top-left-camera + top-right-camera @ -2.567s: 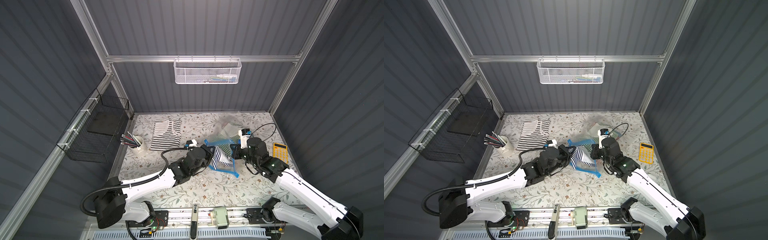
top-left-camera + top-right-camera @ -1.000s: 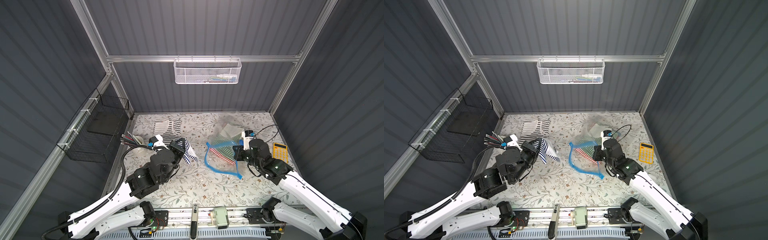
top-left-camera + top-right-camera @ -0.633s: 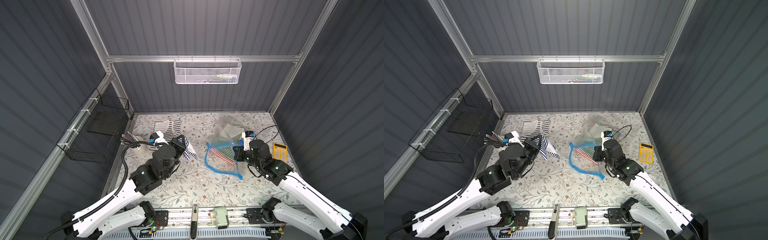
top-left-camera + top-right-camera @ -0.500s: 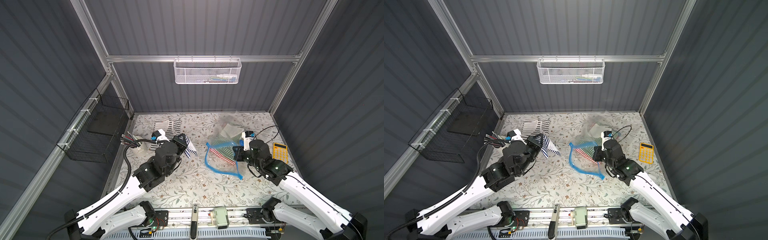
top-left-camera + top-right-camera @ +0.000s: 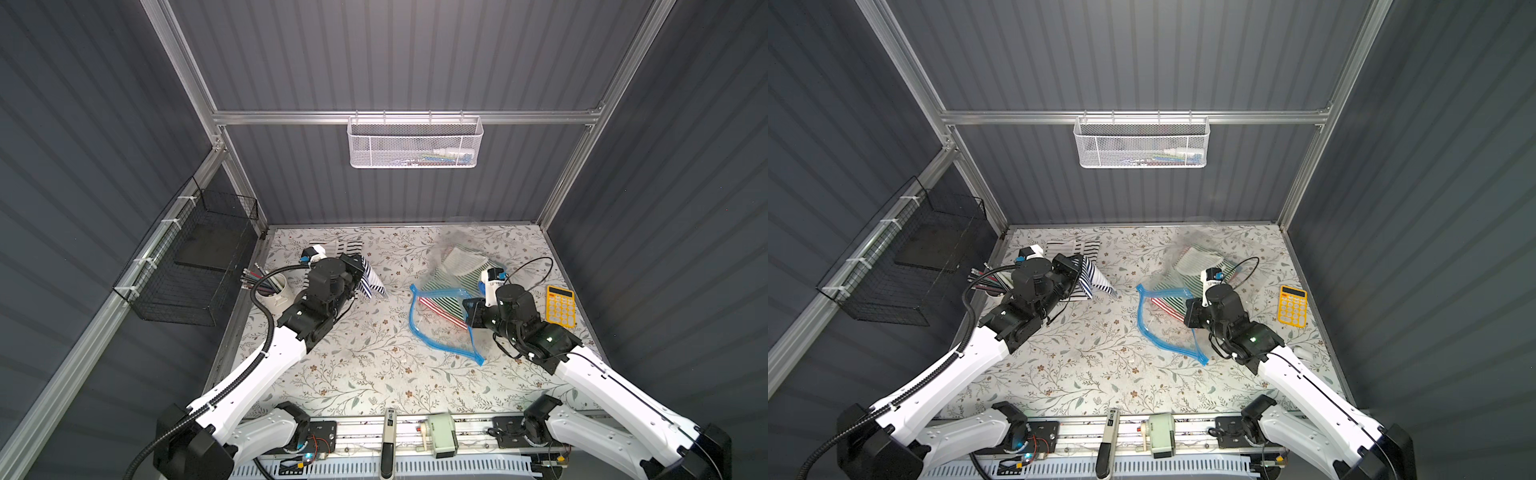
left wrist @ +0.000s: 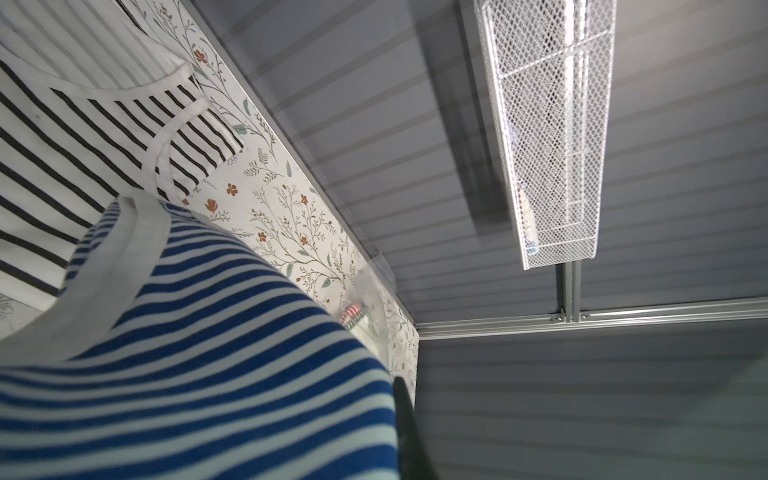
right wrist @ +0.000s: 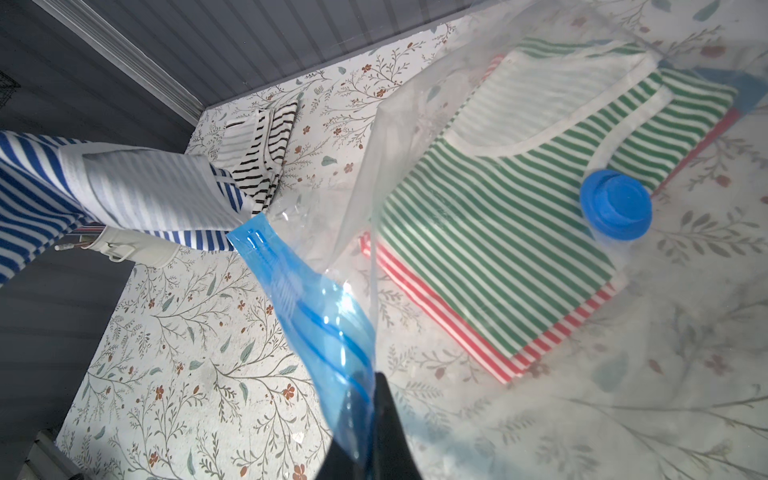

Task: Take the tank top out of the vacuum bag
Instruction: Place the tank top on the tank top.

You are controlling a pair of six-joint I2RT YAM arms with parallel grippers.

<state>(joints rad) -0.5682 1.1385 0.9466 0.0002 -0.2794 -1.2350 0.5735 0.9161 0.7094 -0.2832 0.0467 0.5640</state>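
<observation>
The clear vacuum bag (image 5: 440, 328) lies right of centre, its blue zip strip (image 7: 316, 316) curled open and its round blue valve cap (image 7: 615, 203) on top. Inside it lie a green-striped top (image 7: 498, 208) over a red-striped one (image 7: 436, 307). My right gripper (image 5: 469, 318) (image 7: 365, 399) is shut on the zip strip. My left gripper (image 5: 357, 266) (image 5: 1075, 266) is shut on a blue-and-white striped tank top (image 5: 371, 282) (image 6: 187, 353), which hangs outside the bag at the back left. It is just above a black-and-white striped top (image 5: 332, 248) (image 6: 62, 124) lying flat.
A pen cup (image 5: 276, 289) stands beside the left arm at the table's left edge. A yellow calculator (image 5: 561, 309) lies right of the bag. A black wire basket (image 5: 195, 266) hangs on the left wall and a white mesh basket (image 5: 415, 141) on the back wall.
My left arm has carried the blue-striped tank top from the bag's mouth leftward and back, to over the black-and-white top. The right gripper has kept its hold on the bag.
</observation>
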